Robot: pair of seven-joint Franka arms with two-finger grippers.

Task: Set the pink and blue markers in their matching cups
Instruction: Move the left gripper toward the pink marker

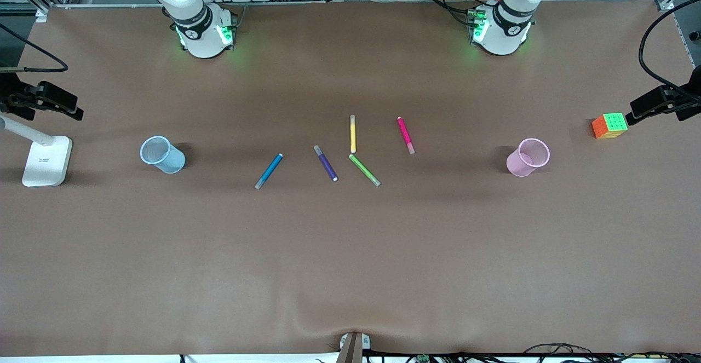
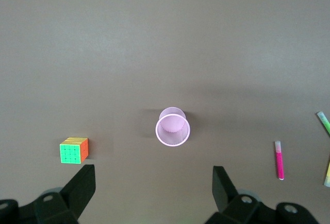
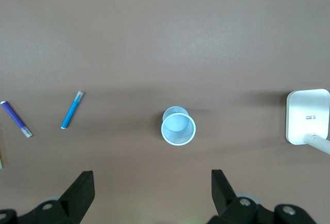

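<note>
Brown table (image 1: pixel 350 253), pink cup (image 1: pixel 527 157) and blue cup (image 1: pixel 162 154) hold nothing, markers lying between

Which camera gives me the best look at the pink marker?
The front view: the pink marker lies whole on the table beside the yellow marker, between the two cups. The left wrist view also shows it whole, but near the picture's edge, past the pink cup. The right wrist view does not show it.

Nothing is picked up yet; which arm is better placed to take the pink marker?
Probably the left. The pink marker lies toward the left arm's end, and the left gripper, open, already views it and the pink cup. The right gripper views the blue cup.
</note>
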